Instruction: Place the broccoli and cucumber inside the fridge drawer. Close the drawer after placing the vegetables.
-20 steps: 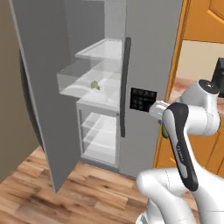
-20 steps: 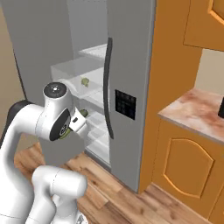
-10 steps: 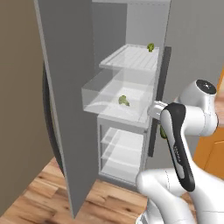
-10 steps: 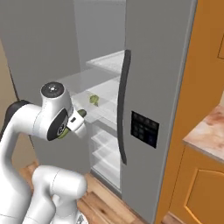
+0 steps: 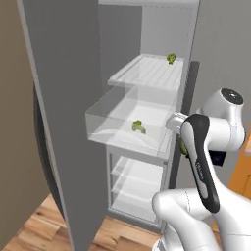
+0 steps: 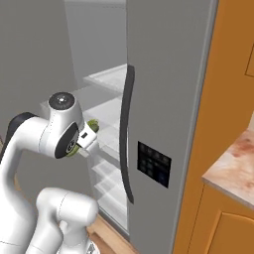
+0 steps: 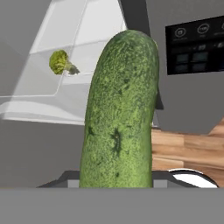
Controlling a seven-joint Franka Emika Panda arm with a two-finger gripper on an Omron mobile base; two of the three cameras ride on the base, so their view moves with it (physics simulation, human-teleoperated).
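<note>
In the left base view, the clear plastic fridge drawer [image 5: 128, 128] stands pulled out with the bumpy green broccoli floret [image 5: 138, 127] inside; a yellow-green lump [image 5: 171, 58] sits on the white ribbed shelf [image 5: 149, 72] above. Watch the open grey fridge door [image 5: 68, 122]: a wide swing could strike it.

In the right base view, the gripper [image 6: 91, 130] sits close beside the dark door handle [image 6: 127, 134].

In the hand view, the jaws are clamped on the speckled dark-green cucumber [image 7: 120, 113]. Wood flooring [image 7: 183, 146] lies below, so a slip drops it there.

Speckled dark-green cucumber [image 7: 119, 113] (broccoli [image 7: 59, 62] yellow-green)
</note>
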